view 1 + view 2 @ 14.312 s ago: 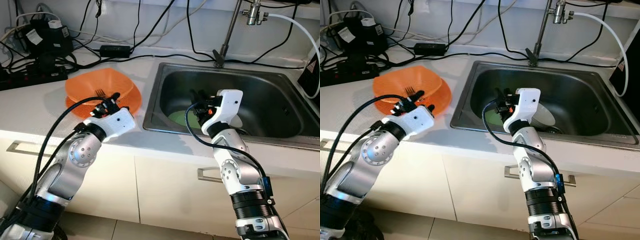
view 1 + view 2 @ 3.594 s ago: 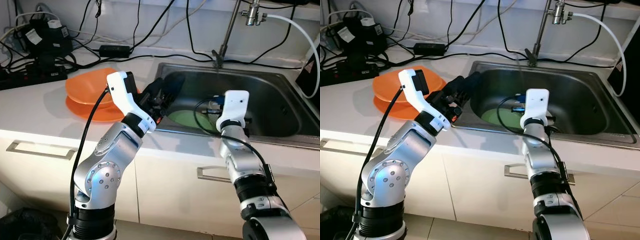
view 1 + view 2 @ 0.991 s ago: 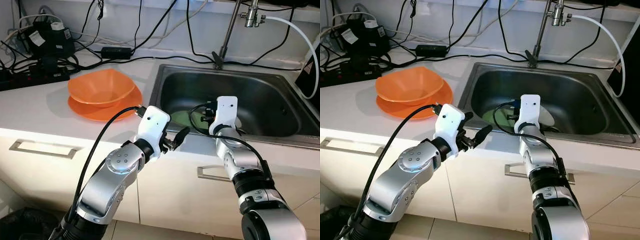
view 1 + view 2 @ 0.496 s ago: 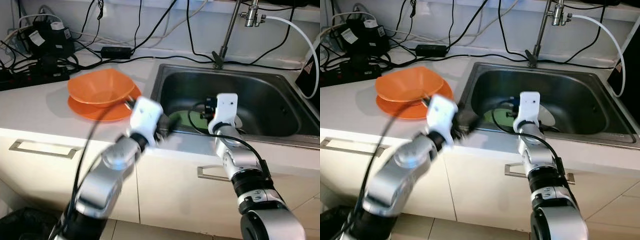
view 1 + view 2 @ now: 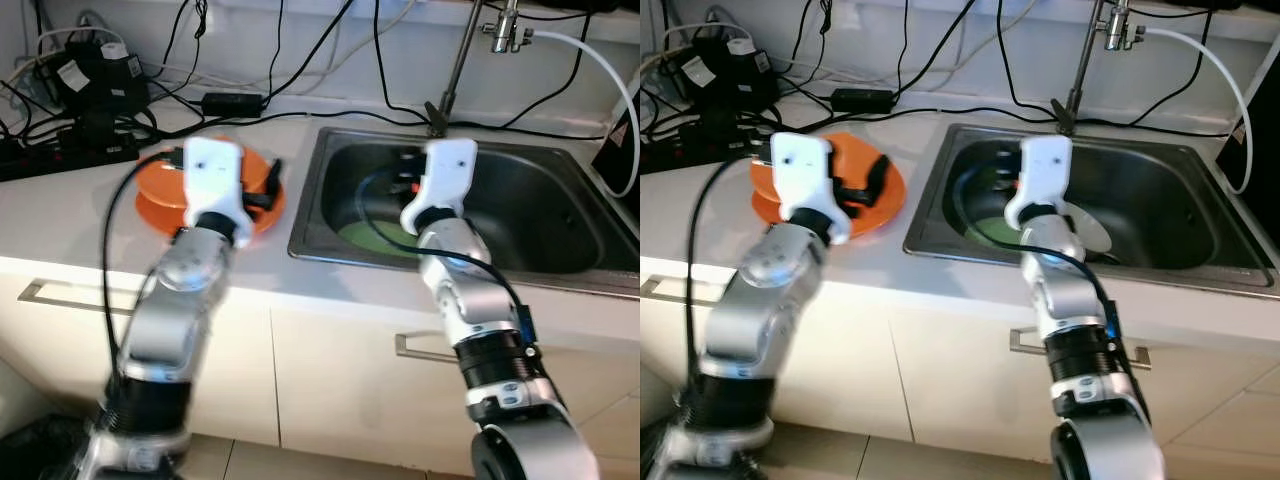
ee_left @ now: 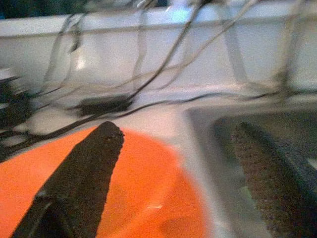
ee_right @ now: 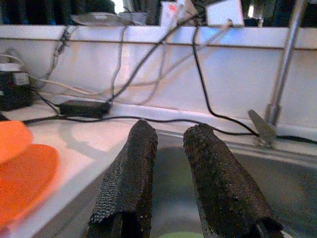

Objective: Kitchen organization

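Both arms were raised at the counter, the left gripper over the orange dishes and the right gripper over the sink.

The left gripper (image 5: 862, 182) was spread wide, its 2 fingers (image 6: 81, 173) empty above the orange bowl (image 5: 165, 180), which sat on the orange plate (image 5: 885, 205) just under it. The right gripper (image 7: 171, 186) held nothing, its fingers with only a narrow gap between them, and it pointed over the sink (image 5: 560, 200). A green plate (image 5: 370, 238) lay in the sink below and in front of this gripper. A white plate (image 5: 1095, 232) lay next to it.
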{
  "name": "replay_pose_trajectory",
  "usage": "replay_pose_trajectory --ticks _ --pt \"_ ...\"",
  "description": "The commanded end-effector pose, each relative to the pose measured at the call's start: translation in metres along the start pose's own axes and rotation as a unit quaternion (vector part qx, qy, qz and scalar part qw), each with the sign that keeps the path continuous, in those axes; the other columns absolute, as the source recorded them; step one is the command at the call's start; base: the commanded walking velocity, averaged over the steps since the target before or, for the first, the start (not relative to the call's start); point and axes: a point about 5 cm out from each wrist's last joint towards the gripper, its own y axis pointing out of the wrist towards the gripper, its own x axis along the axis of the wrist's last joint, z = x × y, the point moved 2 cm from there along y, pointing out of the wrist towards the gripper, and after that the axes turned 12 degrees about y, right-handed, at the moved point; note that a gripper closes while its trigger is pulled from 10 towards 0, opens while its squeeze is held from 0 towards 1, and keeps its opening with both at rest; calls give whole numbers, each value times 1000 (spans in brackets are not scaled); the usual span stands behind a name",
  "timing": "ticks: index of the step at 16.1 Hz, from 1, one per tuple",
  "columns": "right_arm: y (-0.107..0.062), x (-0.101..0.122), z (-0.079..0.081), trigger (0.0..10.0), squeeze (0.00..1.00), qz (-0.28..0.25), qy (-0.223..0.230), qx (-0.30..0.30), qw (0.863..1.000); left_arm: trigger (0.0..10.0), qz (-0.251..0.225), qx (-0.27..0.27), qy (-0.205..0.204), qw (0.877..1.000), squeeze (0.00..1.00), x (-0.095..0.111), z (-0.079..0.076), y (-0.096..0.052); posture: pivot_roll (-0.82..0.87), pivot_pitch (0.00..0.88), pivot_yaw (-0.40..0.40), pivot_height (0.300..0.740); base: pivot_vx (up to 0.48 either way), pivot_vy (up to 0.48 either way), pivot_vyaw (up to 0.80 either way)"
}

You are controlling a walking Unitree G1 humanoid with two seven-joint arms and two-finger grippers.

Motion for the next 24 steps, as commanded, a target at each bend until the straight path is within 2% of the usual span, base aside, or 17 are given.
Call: replay_pose_trajectory --ticks 1,3,4,5,6,9,11,12,13,20,23,24 --pt "-4 -5 -1 10000 0 10 3 0 1000 10000 3 45 9 999 1000 -1 30 9 70 0 9 740 0 0 0" --pt "-9 -11 3 10000 0 19 6 8 1000 10000 21 87 -6 996 1000 -7 56 15 67 0 10 740 0 0 0" --pt "-10 -11 4 10000 0 20 6 11 1000 10000 22 96 -6 995 1000 -7 61 16 66 0 11 740 0 0 0" --pt "-10 -12 4 10000 0 23 2 10 1000 10000 34 124 -14 992 1000 -9 75 19 70 0 7 740 0 0 0" --pt "-10 -13 4 10000 0 26 1 9 1000 10000 60 150 -30 986 0 -13 87 23 71 0 7 740 0 0 0" --pt "-11 -14 4 10000 0 31 -3 7 999 10000 85 171 -91 977 0 -22 108 31 67 4 8 740 0 0 0" --pt "-13 -16 2 10000 0 36 -8 7 999 10000 124 173 -106 971 0 -37 112 32 64 5 7 740 0 0 0" --pt "-13 -16 2 10000 0 36 -8 7 999 10000 124 173 -106 971 0 -37 112 32 64 5 7 740 0 0 0" --pt "-14 -15 -2 10000 0 37 -11 2 999 10000 156 160 -120 967 0 -50 107 33 60 9 5 740 0 0 0" --pt "-14 -14 -2 10000 0 40 -13 -1 999 10000 176 117 -169 963 0 -59 82 38 63 16 0 740 0 0 0" --pt "-14 -14 -4 10000 0 41 -16 -4 999 10000 188 95 -218 953 0 -62 70 39 58 17 4 740 0 0 0" --pt "-14 -13 -4 10000 0 40 -16 -5 999 10000 194 94 -243 946 0 -64 66 38 55 18 7 740 0 0 0"
